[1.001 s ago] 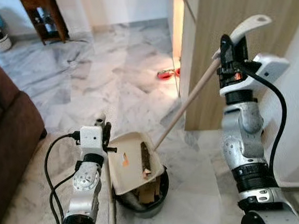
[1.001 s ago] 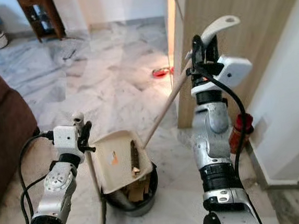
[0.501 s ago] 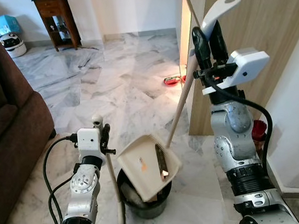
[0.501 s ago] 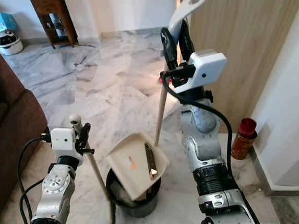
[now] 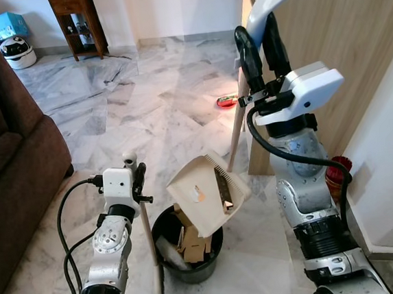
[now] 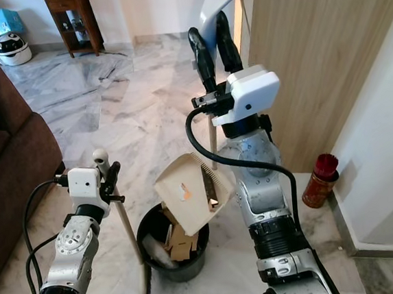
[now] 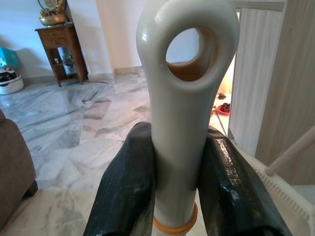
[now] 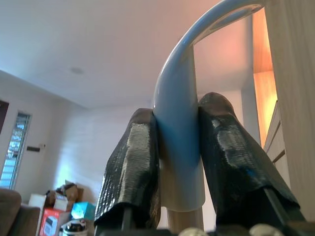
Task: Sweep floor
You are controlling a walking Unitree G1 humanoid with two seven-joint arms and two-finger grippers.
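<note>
Black jaws clamp: right gripper (image 5: 261,39) dustpan handle (image 5: 267,7), left gripper (image 5: 136,176) broom (image 5: 150,247).

No text, label, brand, number or sign can be read anywhere in these pictures. The red bottle (image 6: 318,179) by the wall, the blue box (image 5: 4,26) in the far corner and the stacked boxes (image 8: 58,211) in the right wrist view are too small or blurred to show any lettering.

Bin (image 5: 192,257) interior under dustpan (image 5: 207,191)
</note>
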